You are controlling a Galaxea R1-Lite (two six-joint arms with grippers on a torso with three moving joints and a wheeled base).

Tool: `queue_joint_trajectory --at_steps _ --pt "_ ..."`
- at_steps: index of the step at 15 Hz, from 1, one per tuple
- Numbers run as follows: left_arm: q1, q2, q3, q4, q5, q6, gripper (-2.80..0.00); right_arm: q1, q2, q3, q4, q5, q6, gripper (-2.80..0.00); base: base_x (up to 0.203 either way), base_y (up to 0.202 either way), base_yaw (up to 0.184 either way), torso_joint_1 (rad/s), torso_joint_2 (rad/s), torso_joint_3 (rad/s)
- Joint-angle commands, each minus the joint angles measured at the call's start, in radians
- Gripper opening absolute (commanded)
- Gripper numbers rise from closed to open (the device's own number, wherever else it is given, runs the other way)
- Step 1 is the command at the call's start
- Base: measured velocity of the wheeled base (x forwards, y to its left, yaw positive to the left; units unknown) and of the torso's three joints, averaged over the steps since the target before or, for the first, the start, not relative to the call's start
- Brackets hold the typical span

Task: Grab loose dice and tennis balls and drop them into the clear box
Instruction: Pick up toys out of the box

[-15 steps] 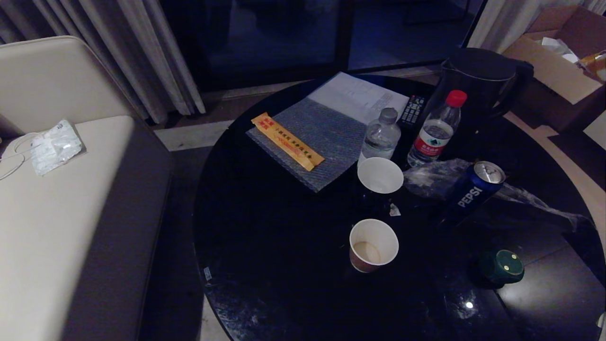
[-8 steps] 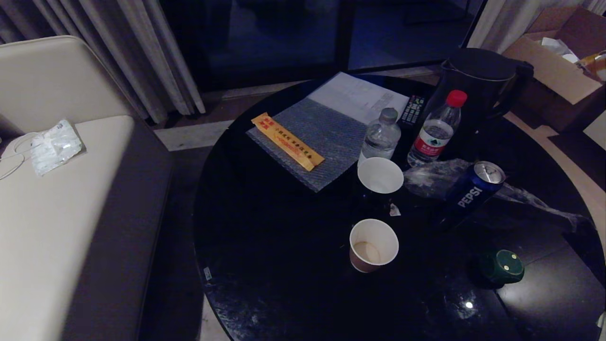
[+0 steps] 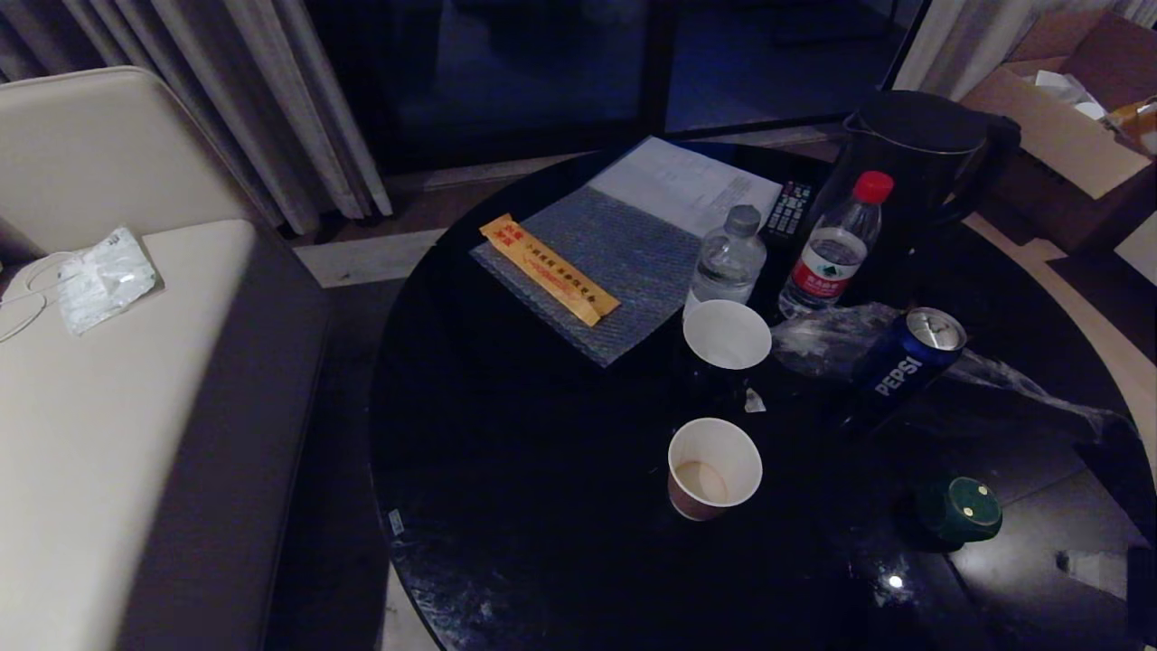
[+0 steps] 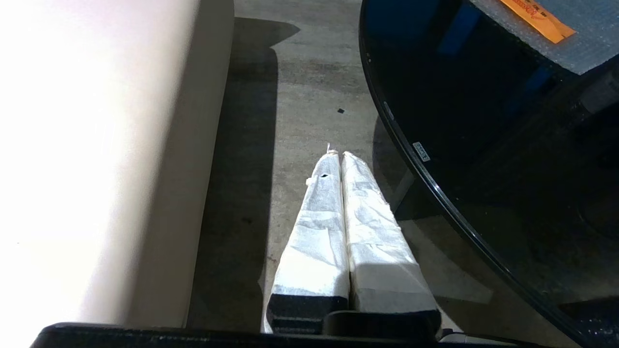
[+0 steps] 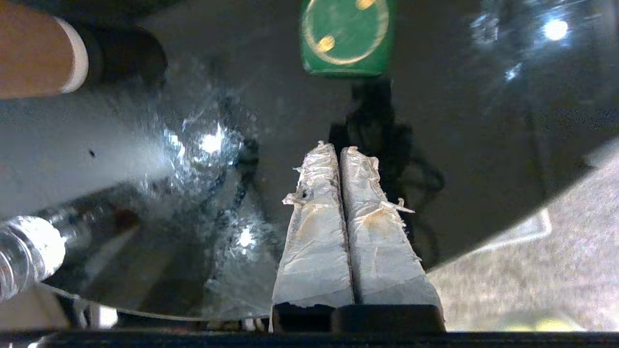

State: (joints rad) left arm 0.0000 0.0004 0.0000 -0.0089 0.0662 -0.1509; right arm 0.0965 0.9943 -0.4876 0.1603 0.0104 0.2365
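Note:
One of the dice, dark green with pale pips (image 3: 963,509), lies near the right front of the round black table (image 3: 542,452). In the right wrist view the same green die (image 5: 346,36) sits a short way ahead of my right gripper (image 5: 337,147). That gripper is shut and empty, hovering over the table's edge. My left gripper (image 4: 337,153) is shut and empty, parked over the floor between the sofa and the table rim (image 4: 425,174). What look like tennis balls and the clear box's edge show blurred at the lower right of the right wrist view.
Two paper cups (image 3: 714,466) (image 3: 726,334), a Pepsi can (image 3: 904,366), two water bottles (image 3: 728,258) (image 3: 836,249), a black kettle (image 3: 913,154) and crumpled plastic film (image 3: 1012,375) crowd the table's middle and right. A bubble-wrap sheet (image 3: 624,271) lies at the back. A beige sofa (image 3: 108,380) stands left.
A dark part of my right arm has come into the head view's lower right corner, with the gripper's white-taped fingers beside it. The things on the table have not moved.

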Motion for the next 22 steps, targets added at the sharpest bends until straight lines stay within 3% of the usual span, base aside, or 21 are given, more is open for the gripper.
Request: queue_joint_trajectory --at_steps 1,2,3,8,15,17,22 --pt "0.0 0.0 0.0 0.0 0.001 -0.001 -2.8 0.011 0.105 -0.007 -0.015 0.002 0.007 -2.8 0.0 0.0 0.0 0.0 0.0 0.0" --pt "0.0 0.0 0.0 0.0 0.001 -0.001 -2.8 0.011 0.118 -0.007 -0.038 0.004 0.01 -0.26 0.0 0.0 0.0 0.0 0.0 0.0" --pt "0.0 0.0 0.0 0.0 0.001 -0.001 -2.8 0.012 0.142 -0.007 -0.04 0.006 0.005 0.0 0.0 0.0 0.0 0.0 0.0 0.0" --pt "0.0 -0.002 0.0 0.0 0.0 -0.001 -2.8 0.009 0.25 -0.016 -0.153 -0.001 -0.01 0.0 0.0 0.0 0.0 0.0 0.0 0.0" --pt "0.0 0.0 0.0 0.0 0.001 -0.001 -2.8 -0.001 0.343 -0.04 -0.189 -0.003 -0.038 0.0 0.0 0.0 0.0 0.0 0.0 0.0" --pt "0.0 -0.001 0.0 0.0 0.0 -0.001 -2.8 -0.003 0.39 -0.042 -0.275 -0.004 -0.039 0.0 0.0 0.0 0.0 0.0 0.0 0.0" --pt "0.0 -0.002 0.0 0.0 0.001 -0.001 -2.8 -0.014 0.471 -0.064 -0.335 -0.04 -0.04 0.0 0.0 0.0 0.0 0.0 0.0 0.0"
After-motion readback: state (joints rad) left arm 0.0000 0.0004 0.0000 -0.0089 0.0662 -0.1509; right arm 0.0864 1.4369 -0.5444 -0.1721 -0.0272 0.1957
